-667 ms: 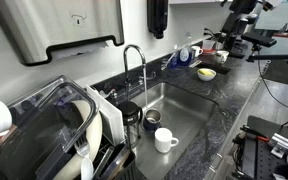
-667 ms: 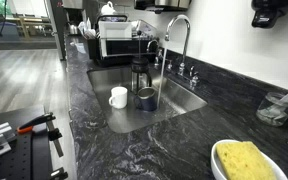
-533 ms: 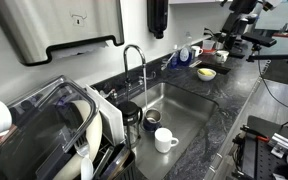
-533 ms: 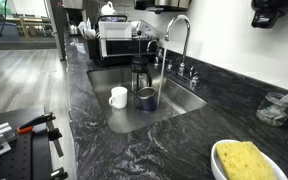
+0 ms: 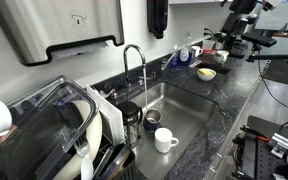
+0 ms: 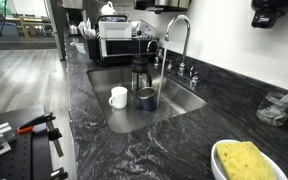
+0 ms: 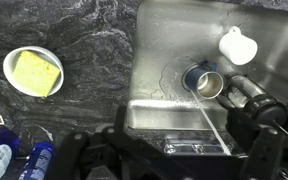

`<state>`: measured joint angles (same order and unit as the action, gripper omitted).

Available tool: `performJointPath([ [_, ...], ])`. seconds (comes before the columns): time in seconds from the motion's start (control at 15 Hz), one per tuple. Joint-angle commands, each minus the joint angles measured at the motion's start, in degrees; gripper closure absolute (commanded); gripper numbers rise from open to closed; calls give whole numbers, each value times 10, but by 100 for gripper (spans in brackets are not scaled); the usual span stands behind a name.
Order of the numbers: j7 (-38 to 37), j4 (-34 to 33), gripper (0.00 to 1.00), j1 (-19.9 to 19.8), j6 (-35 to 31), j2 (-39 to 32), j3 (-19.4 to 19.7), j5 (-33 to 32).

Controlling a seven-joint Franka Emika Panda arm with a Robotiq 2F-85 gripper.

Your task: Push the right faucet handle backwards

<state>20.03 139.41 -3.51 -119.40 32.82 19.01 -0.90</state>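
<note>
Unchanged from half a second back, so no push begun. Hovering well above the brushed-steel sink (image 7: 174,40) with the hand (image 7: 179,160) spread wide. Yet to touch the right faucet handle (image 6: 194,76), a short silvery lever beside the arched chrome spout (image 6: 179,18), on the speckled black stone bench (image 6: 134,150).

A white mug (image 6: 118,97) and a metal cup (image 6: 146,99) stand in the sink (image 6: 180,102) beneath the gooseneck spout (image 6: 177,18).

The gripper (image 7: 189,155) was matte black all over. Its two thick fingers (image 7: 94,155) were built of blocky, angular links and were blurred along the wrist view's lower edge. In an exterior view the gripper (image 6: 269,12) showed as a dark, boxy mass.
</note>
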Motion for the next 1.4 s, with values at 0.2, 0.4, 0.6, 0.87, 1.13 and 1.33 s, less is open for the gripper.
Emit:
performJointPath([
  [0.2,7,-2,0,-13,2,-3,-11,8],
  [0.4,7,-2,0,-13,2,-3,-11,8],
  [0.6,7,-2,0,-13,2,-3,-11,8],
  [0.87,27,-16,0,-4,-20,-31,-9,8],
  [1.13,79,-22,0,15,-85,-58,3,21],
  [1.33,121,-32,0,33,-144,-100,15,50],
])
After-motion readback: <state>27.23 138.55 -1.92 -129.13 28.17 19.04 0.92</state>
